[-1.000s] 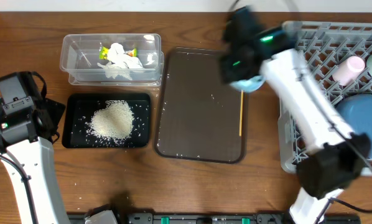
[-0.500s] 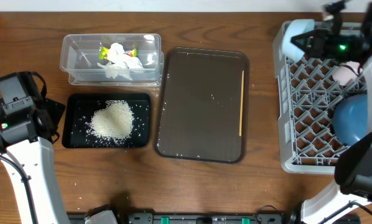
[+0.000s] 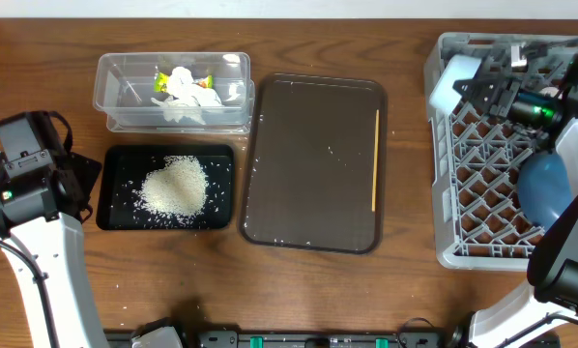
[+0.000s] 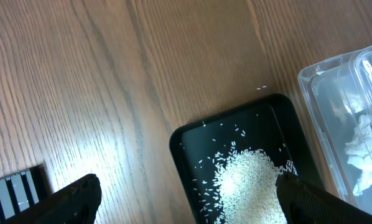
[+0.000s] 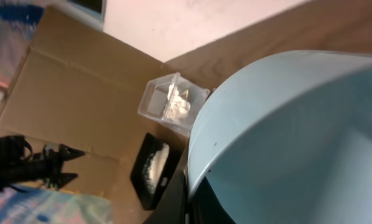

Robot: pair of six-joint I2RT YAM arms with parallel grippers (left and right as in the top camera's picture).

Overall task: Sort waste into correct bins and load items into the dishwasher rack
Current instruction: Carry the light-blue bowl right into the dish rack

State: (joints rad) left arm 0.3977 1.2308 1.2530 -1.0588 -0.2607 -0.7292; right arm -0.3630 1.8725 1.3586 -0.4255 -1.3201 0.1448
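Observation:
My right gripper [image 3: 475,85] is shut on the small light-blue bowl [image 3: 450,73] and holds it tilted over the far left corner of the grey dishwasher rack [image 3: 482,208]. The bowl [image 5: 285,124] fills the right wrist view, beside a dark finger [image 5: 195,193]. The blue plate [image 3: 546,184] stands in the rack. The chopstick [image 3: 375,159] lies on the brown tray's right side. The rice heap [image 3: 173,187] sits in the black tray [image 3: 115,217]. The tissue [image 3: 187,85] and wrapper [image 3: 160,81] lie in the clear tub [image 3: 233,66]. My left gripper [image 4: 195,199] is open beside the black tray. The pink cup and mint-green bowl are hidden.
The brown serving tray [image 3: 313,164] lies between the bins and the rack, with a few stray grains on it. My left arm [image 3: 23,179] stands at the table's left edge beside the black tray. The right arm reaches in over the rack from the right.
My right arm has swung right with the light-blue bowl, from above the brown tray to the rack's far left corner. The left arm has not moved.

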